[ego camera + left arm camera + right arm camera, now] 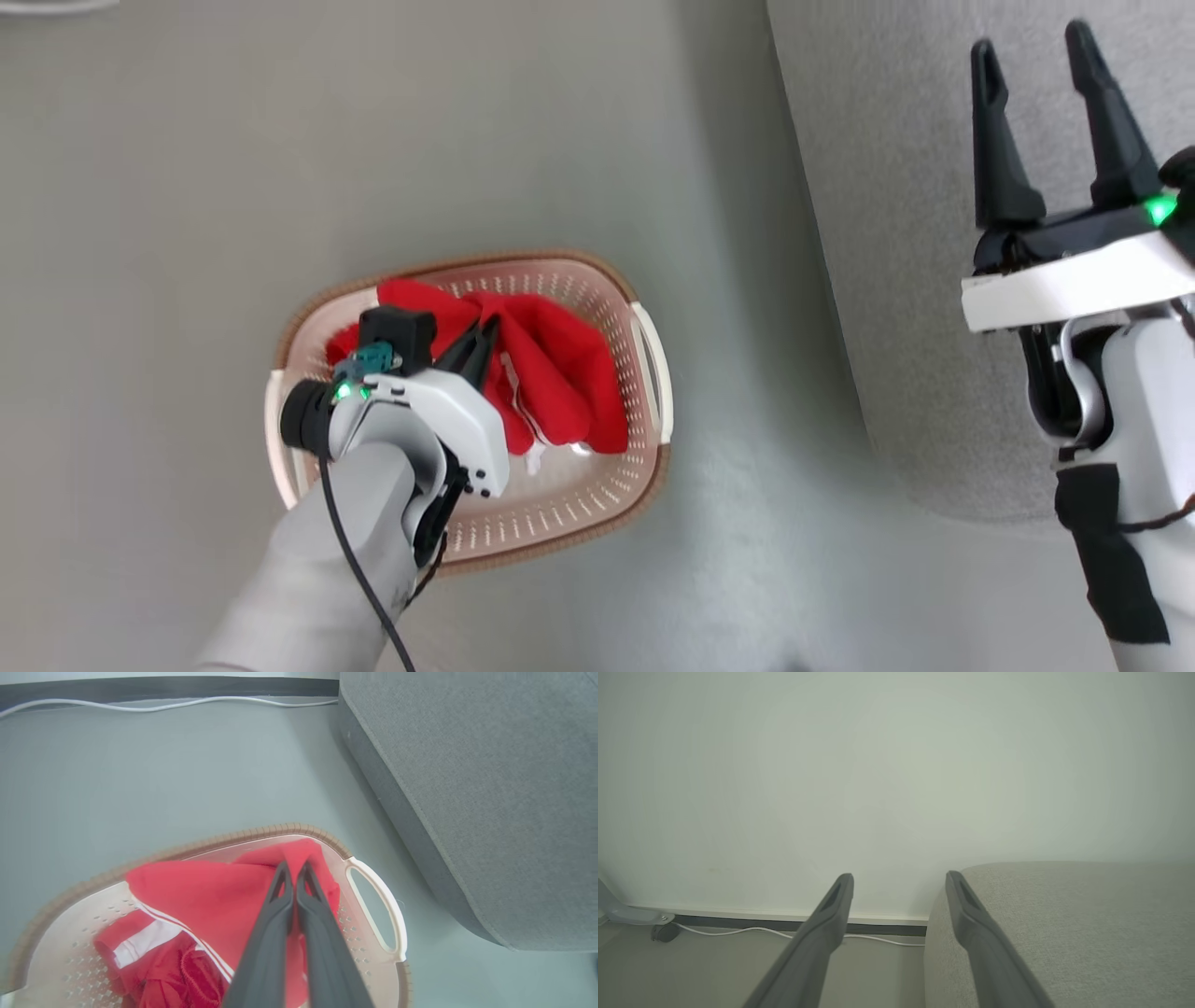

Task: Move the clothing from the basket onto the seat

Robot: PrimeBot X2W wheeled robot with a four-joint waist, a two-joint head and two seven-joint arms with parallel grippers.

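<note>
Head view, basket: You see the basket [597, 490] on the floor [187, 187], near the seat [896, 233] but not touching it.
Head view, inside the basket: The clothing [560, 373] lies in it, red and bunched up, more to the far side.
Head view, left jaws: Your left gripper [487, 329] reaches down into the basket. Its two fingers are pressed together, and they pinch the red cloth. Folds in the cloth run up to the tips.
Head view, right jaws: Your right gripper [1032, 42] is in front of the seat. Its jaws are wide apart, with nothing between them.
Left wrist view, basket: You see the brown rim and one white handle [378, 905] on the side nearest the seat.
Left wrist view, inside the basket: The clothing is piled in the basket. White stripes and a white band show at the lower left of the pile.
Left wrist view, jaws: The two dark fingers are shut tight on a raised peak of the red cloth.
Left wrist view, room: A white cable [163, 705] runs along the floor by the wall.
Right wrist view, jaws: The fingers stand wide apart and hold nothing.
Right wrist view, seat: The grey seat is at the lower right, under the right finger. You see a pale wall [896, 765] behind it.
</note>
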